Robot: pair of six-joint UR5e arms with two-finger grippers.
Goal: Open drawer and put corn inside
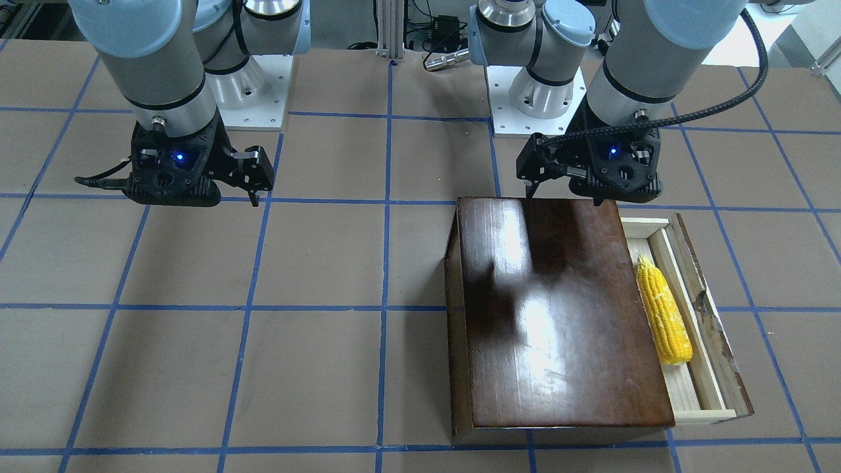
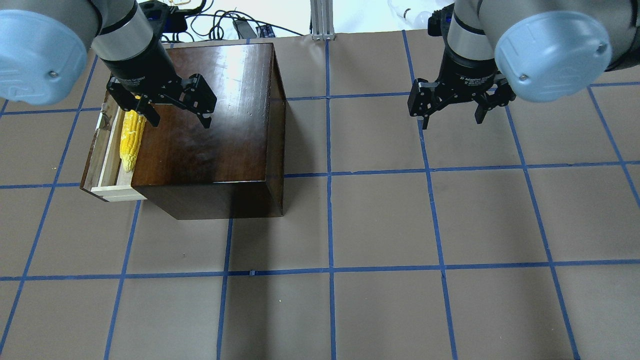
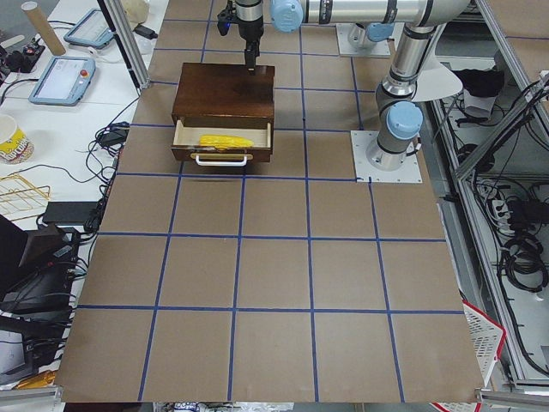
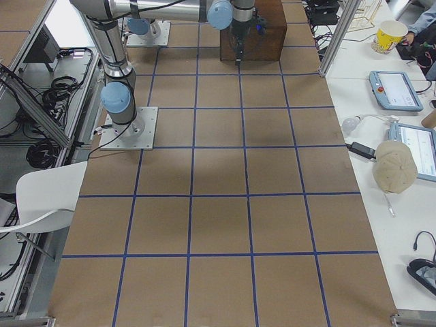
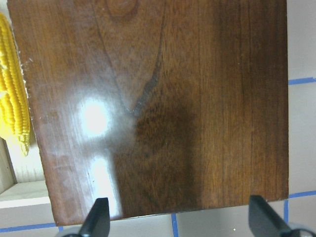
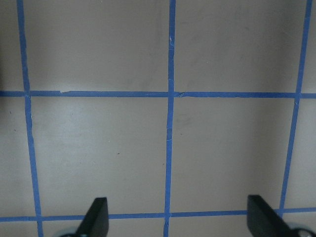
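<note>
— Brown paper marked off with blue tape covered the table, and the glossy dark box sat on the robot's left side. Where was the corn cob?

— It lay inside the drawer, which stood pulled out of the box on the side facing away from the right arm. Its long axis ran along the drawer's length, parallel to the box's edge, with the tapered tip pointing toward the robot.

— And the left gripper?

— It hovered over the box's shiny top with its fingers spread apart and nothing between them. The corn cob was just beside it, lower down and off its outer finger. In the wrist view it showed only as a yellow strip at the edge.

— The right gripper?

— That one hung well apart over bare table, fingers likewise apart and empty. The left arm was plainly the nearer one.

— What was left to do, then?

— Little, I judged. The drawer was open and the corn cob was in it. If the drawer needed shutting, the push would run across the cob's long axis, against the front with the white handle, and the left arm was the one placed for it.
</note>
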